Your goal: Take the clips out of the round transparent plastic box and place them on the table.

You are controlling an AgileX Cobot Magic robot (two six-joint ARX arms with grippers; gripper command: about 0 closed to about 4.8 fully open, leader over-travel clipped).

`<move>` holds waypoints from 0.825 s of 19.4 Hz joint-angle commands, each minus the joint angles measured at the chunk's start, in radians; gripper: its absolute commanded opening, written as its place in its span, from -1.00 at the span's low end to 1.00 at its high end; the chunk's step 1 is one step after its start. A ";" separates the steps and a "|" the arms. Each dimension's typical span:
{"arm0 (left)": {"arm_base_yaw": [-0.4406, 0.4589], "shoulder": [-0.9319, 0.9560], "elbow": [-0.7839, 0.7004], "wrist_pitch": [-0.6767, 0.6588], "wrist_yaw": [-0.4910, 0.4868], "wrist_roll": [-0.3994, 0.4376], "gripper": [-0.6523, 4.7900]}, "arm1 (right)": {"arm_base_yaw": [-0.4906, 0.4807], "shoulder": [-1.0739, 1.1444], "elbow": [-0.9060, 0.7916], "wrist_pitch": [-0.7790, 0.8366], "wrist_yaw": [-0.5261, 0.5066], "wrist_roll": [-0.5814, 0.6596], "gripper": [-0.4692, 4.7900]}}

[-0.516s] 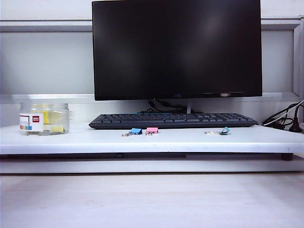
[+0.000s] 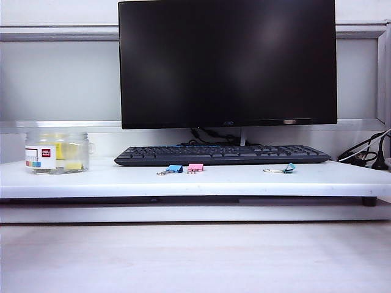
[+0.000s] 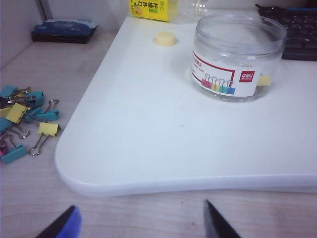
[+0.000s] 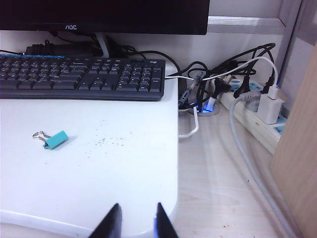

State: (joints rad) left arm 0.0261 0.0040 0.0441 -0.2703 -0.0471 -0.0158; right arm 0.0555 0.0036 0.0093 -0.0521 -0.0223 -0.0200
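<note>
The round transparent plastic box [image 2: 57,152] stands open-topped at the left end of the white table [image 2: 183,180]. Yellow clips [image 2: 73,165] lie inside it. The left wrist view shows the box [image 3: 237,57] with its labelled side facing me and a yellow clip [image 3: 265,80] behind the wall. My left gripper [image 3: 140,206] hangs open and empty over the lower wood-grain surface, short of the table's corner [image 3: 163,129]. Over the table's right corner [image 4: 99,163] my right gripper [image 4: 137,204] is nearly shut, its tips close together and holding nothing. Neither gripper shows in the exterior view.
A monitor [image 2: 227,61] and keyboard [image 2: 220,154] stand behind. Blue [image 2: 175,169], pink [image 2: 195,167] and teal [image 2: 288,168] clips lie before the keyboard. Loose clips [image 3: 25,124] are heaped on the wood-grain surface. A yellow cap [image 3: 165,38] lies behind the box. Cables and a power strip [image 4: 257,109] are at the right.
</note>
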 commanded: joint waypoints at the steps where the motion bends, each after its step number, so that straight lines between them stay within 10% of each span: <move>1: 0.002 -0.003 -0.003 -0.012 0.002 0.001 0.46 | 0.000 -0.002 0.001 0.011 0.000 0.001 -0.46; 16: 0.002 -0.003 -0.003 0.053 0.002 -0.093 0.46 | 0.000 -0.002 0.001 0.015 -0.006 0.075 -0.46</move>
State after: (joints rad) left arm 0.0261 0.0040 0.0418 -0.2543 -0.0475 -0.0654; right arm 0.0555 0.0036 0.0093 -0.0521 -0.0265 0.0212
